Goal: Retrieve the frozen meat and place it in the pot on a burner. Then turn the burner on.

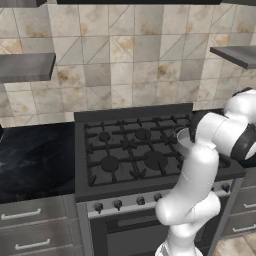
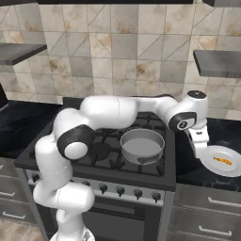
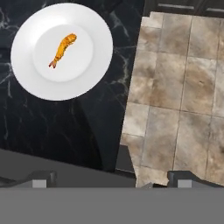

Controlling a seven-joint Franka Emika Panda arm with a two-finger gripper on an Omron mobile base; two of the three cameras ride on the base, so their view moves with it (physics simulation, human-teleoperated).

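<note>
On the black counter, a white plate [image 3: 26,65] bears the frozen meat [image 3: 62,50]; tool [image 3: 113,178] tips apart.

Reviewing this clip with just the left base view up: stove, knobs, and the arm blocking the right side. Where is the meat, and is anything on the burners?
Observer: The frozen meat lies on a white plate on the dark counter right of the stove.
Operator: And a pot?
Observer: A grey pot sits on the stove's front right burner, with nothing inside it.
Operator: How close is the hand to the meat?
Observer: The hand hangs over the near left edge of the plate, jaws open, holding nothing; the meat lies untouched.
</note>
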